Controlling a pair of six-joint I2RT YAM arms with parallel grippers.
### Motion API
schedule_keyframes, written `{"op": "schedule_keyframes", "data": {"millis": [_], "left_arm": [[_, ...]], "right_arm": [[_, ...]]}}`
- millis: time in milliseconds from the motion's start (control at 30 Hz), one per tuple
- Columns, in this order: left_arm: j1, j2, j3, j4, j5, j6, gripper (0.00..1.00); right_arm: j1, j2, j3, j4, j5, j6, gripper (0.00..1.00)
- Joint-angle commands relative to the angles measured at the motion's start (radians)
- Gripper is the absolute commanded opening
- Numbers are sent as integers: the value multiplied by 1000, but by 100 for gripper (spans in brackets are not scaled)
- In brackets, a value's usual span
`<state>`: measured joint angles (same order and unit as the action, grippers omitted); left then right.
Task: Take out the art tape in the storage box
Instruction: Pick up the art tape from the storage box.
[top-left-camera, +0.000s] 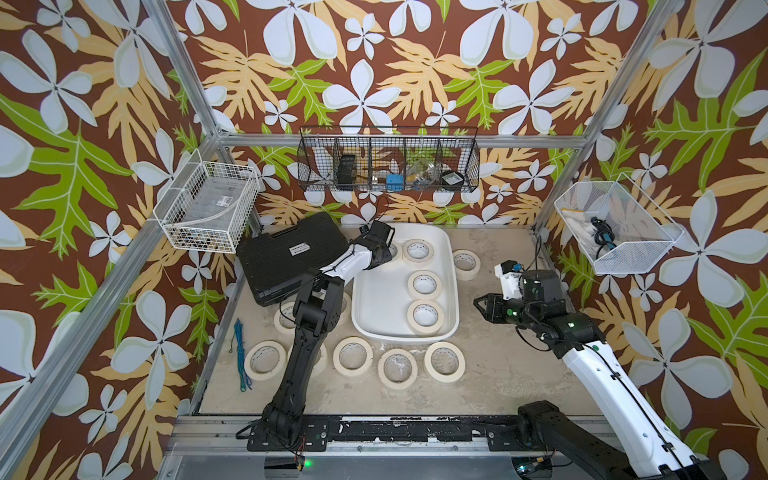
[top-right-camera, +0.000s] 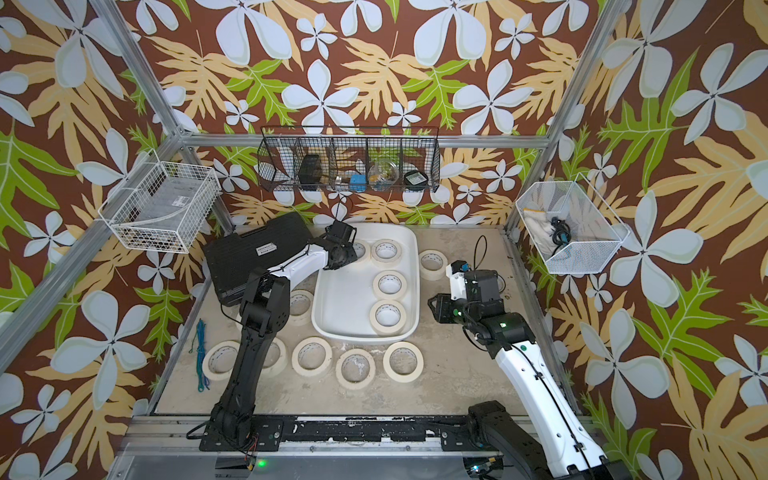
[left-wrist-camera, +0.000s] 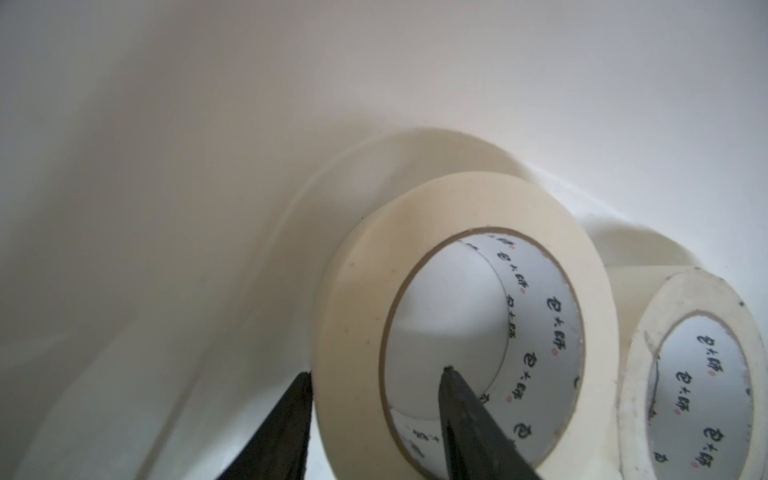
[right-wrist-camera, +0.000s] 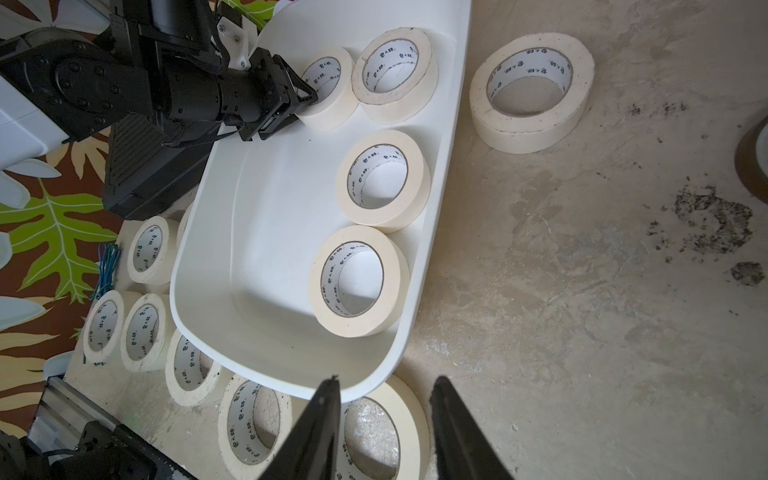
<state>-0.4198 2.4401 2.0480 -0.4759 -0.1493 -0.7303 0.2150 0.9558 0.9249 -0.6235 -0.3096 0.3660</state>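
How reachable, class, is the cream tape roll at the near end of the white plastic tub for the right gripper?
Probably yes: the right gripper hangs open beside the white tub; the cream roll lies uncovered, only its low wall between.

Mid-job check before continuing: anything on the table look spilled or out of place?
Dark crumbly specks litter the table right of the storage box, like spilled dirt. Nothing else stands out.

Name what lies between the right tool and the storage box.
Only bare tabletop, seen in both top views between the right tool and the storage box rim.
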Motion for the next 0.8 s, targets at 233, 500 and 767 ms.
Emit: {"op": "schedule_keyframes", "data": {"millis": [233, 500, 767], "left_arm": [[3, -38, -37, -7, 47, 28, 31], [3, -154, -114, -35, 35, 80, 24], [-5, -348, -292, -47, 4, 127, 23]], "right_arm": [[6, 11, 11, 5, 1, 2, 39], [11, 19, 11, 21, -1, 13, 39], [37, 75, 35, 67, 1, 31, 39]]}}
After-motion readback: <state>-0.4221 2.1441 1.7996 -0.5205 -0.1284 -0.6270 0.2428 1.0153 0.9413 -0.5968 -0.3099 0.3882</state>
